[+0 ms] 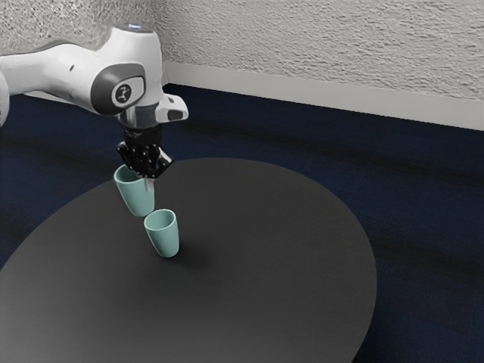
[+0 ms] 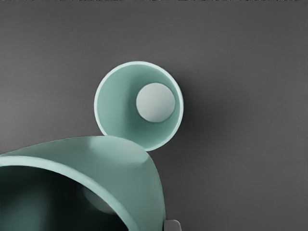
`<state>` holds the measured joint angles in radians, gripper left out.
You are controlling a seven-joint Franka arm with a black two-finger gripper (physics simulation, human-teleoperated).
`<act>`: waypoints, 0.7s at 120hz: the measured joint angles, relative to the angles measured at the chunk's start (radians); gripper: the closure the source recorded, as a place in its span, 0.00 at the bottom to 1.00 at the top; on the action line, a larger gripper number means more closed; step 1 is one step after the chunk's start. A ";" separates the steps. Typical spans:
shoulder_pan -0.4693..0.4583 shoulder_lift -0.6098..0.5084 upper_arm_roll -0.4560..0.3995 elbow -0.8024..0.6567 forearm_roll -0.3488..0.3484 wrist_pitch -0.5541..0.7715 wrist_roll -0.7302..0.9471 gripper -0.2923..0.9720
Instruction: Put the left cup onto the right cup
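Dark table lay below; my gripper clamped the tilted left cup; right cup stood at five o'clock.

The end effector gripped the held cup by its rim, tilted and clear of the round dark tabletop. The second cup stood upright just beside it, toward the exterior view's right.

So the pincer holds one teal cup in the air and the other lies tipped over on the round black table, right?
Nearly: the pincer holds the first teal cup, but the second teal cup stands upright on the round black table, per the exterior view.
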<state>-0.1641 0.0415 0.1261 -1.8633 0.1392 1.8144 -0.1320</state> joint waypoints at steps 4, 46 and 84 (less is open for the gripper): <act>-0.002 0.003 0.000 0.002 0.000 0.000 0.000 0.84; -0.006 0.045 0.001 0.035 -0.001 0.008 0.002 0.83; -0.006 0.092 0.003 0.070 -0.002 0.010 0.005 0.83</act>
<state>-0.1705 0.1335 0.1288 -1.7934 0.1376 1.8247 -0.1268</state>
